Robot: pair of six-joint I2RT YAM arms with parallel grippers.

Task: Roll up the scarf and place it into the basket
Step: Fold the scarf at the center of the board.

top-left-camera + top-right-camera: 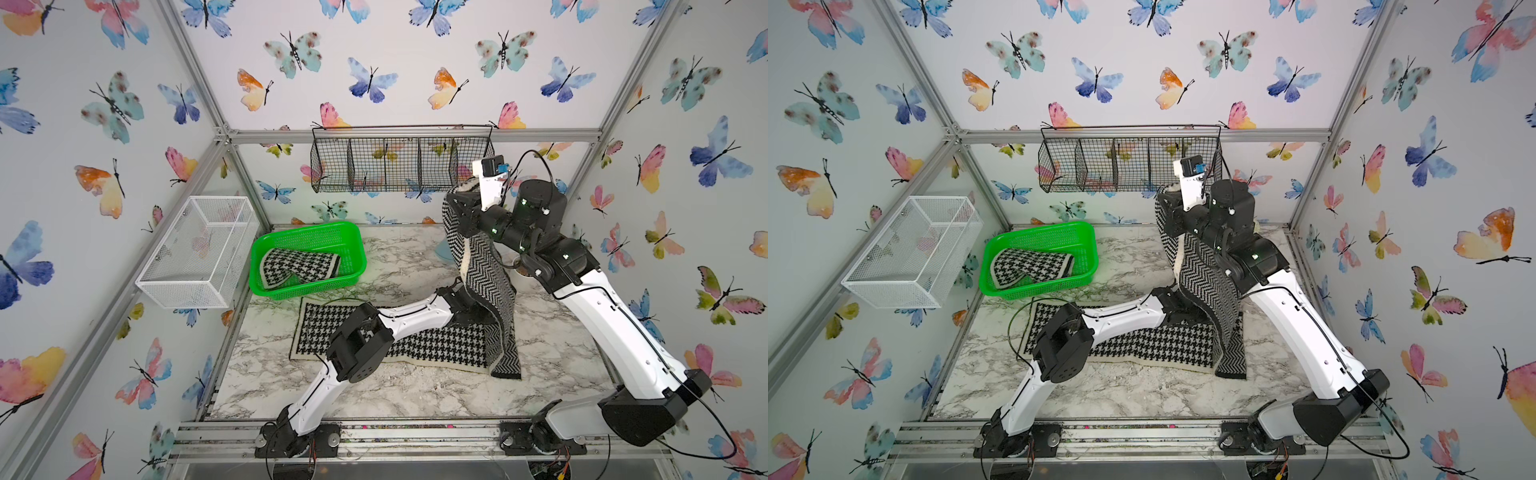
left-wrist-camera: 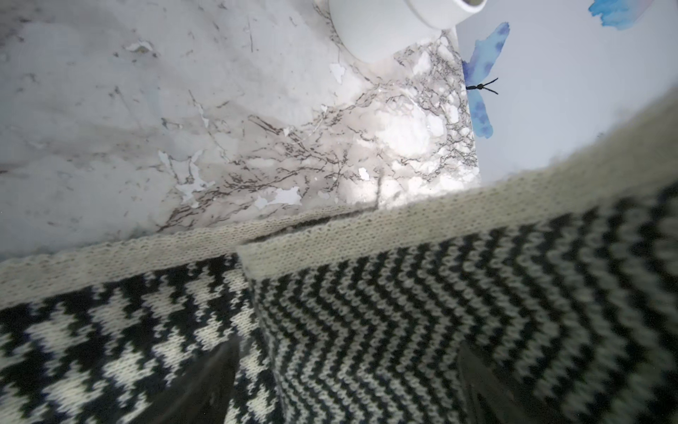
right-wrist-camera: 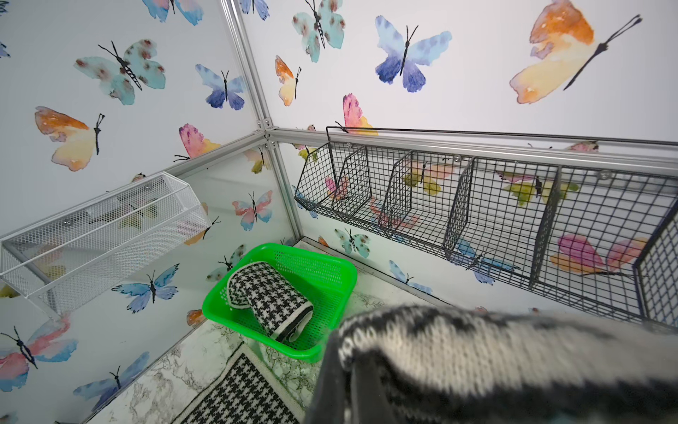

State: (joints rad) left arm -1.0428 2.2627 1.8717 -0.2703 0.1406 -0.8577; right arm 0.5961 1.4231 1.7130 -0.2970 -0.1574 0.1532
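A black-and-white knitted scarf lies partly flat on the marble table, houndstooth side up. Its chevron-patterned end is lifted high, and my right gripper is shut on its top fold near the black rack. The fabric covers that gripper's fingers. My left gripper is open low over the scarf, with chevron fabric between its spread fingers. In both top views the hanging fabric hides it. The green basket stands at the back left and holds a rolled houndstooth scarf, also seen in the right wrist view.
A white wire-mesh box hangs on the left wall. A black wire five-compartment rack hangs on the back wall just above the raised right gripper. A white round object sits at the table's back right.
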